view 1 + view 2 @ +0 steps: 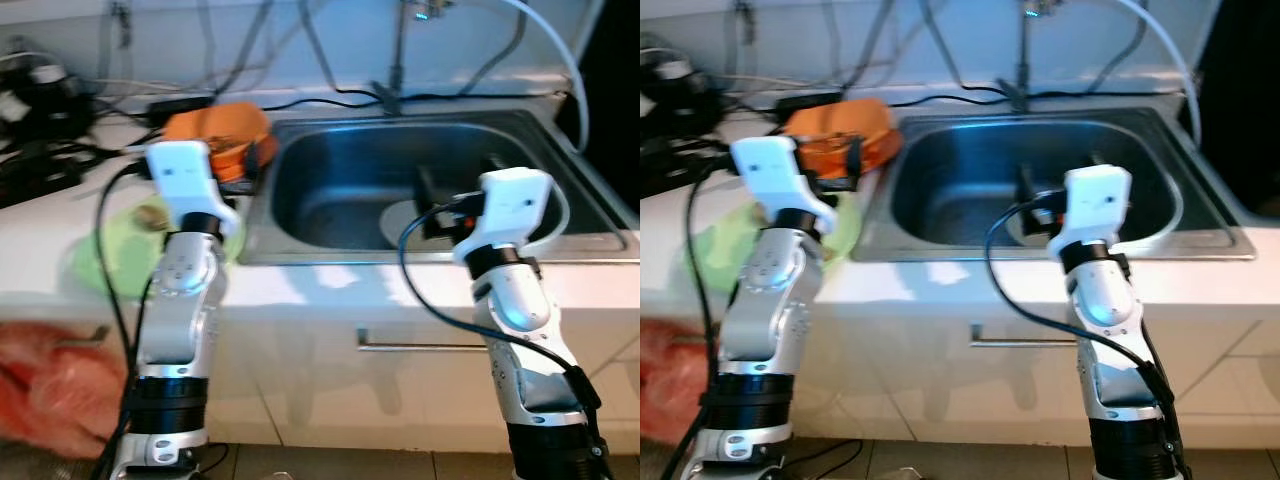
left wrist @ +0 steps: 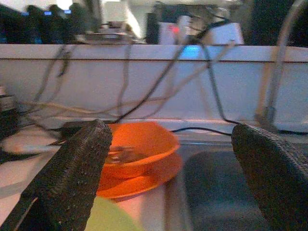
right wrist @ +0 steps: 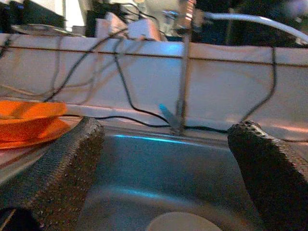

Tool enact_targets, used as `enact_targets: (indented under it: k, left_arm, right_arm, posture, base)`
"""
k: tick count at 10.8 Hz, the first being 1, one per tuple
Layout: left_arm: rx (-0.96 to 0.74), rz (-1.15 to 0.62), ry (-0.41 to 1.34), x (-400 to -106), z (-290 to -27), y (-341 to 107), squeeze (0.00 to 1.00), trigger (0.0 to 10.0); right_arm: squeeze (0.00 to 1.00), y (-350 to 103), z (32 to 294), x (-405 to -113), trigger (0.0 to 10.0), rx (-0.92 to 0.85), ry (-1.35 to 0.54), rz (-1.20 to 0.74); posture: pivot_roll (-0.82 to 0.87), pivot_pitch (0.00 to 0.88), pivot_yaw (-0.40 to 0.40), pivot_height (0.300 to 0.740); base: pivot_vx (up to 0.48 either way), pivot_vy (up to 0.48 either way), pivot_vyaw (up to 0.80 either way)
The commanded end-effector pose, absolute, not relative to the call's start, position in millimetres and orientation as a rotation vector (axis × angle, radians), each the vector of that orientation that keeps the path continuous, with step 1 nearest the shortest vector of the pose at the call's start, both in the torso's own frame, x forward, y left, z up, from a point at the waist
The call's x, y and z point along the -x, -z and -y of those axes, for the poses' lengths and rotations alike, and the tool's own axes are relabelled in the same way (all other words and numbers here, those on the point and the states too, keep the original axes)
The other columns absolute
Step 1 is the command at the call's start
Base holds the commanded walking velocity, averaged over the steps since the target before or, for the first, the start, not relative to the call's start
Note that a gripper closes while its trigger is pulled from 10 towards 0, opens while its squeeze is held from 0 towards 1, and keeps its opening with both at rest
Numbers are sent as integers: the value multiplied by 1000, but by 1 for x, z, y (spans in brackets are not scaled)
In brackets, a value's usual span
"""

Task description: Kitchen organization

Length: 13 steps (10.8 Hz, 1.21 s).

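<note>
Left gripper (image 2: 168, 178), fingers spread wide, hovers over the counter (image 1: 320, 285) facing an orange bowl (image 2: 137, 147) stacked on an orange plate (image 2: 144, 178) beside the sink (image 1: 350, 180). Right gripper (image 3: 166, 178), equally wide, hangs above the sink, where a white plate (image 3: 183, 222) lies. A green plate (image 1: 105, 255) sits below the left arm.

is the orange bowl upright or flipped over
Upright: the orange bowl sits open side up on an orange plate, something metallic inside.
</note>
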<state>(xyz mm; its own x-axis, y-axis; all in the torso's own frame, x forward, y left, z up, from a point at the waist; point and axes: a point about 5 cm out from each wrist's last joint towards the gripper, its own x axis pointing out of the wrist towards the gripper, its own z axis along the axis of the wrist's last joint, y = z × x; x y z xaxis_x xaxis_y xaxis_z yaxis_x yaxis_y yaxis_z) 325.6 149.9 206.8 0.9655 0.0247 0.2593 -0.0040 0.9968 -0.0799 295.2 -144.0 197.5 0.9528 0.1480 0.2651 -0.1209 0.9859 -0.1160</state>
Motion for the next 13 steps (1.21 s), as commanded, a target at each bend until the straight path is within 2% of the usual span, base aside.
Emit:
enact_targets:
  k: [1, 5, 9, 13]
  left_arm:
    - [69, 239, -42, -328, -153, -205, 0, 10000]
    - [108, 171, -71, -329, -154, -196, 0, 10000]
    - [167, 31, -4, -339, -146, -185, 0, 10000]
    - [176, -96, -8, -355, -151, -183, 0, 10000]
  right_arm:
    - [0, -205, 143, -295, 10000, 107, -158, 303]
    - [0, -203, 143, -296, 10000, 106, -145, 287]
    - [0, -203, 147, -299, 10000, 84, -114, 262]
    - [0, -206, 143, -300, 10000, 55, -109, 268]
  posture:
    - [67, 17, 90, 740]
    - [69, 18, 88, 740]
    - [67, 17, 93, 740]
    - [67, 25, 101, 740]
  base:
    - [0, 0, 800]
    - [0, 0, 800]
    - [0, 0, 0]
    - [0, 0, 0]
